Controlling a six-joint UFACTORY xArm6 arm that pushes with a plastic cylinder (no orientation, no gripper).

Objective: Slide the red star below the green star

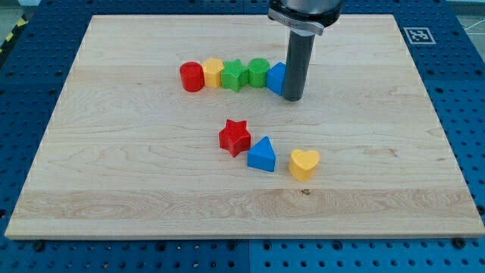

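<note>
The red star (235,137) lies near the board's middle, directly below the middle of the row of blocks. The green star (235,75) sits in that row toward the view's top, third from the left. My tip (293,98) rests on the board at the row's right end, touching or just beside a blue block (276,77). The tip is up and to the right of the red star, well apart from it.
The row holds a red cylinder (192,77), a yellow block (213,73) and a green cylinder (258,72). A blue triangle (262,155) touches the red star's lower right. A yellow heart (304,164) lies right of it. The wooden board (114,189) sits on a blue pegboard table.
</note>
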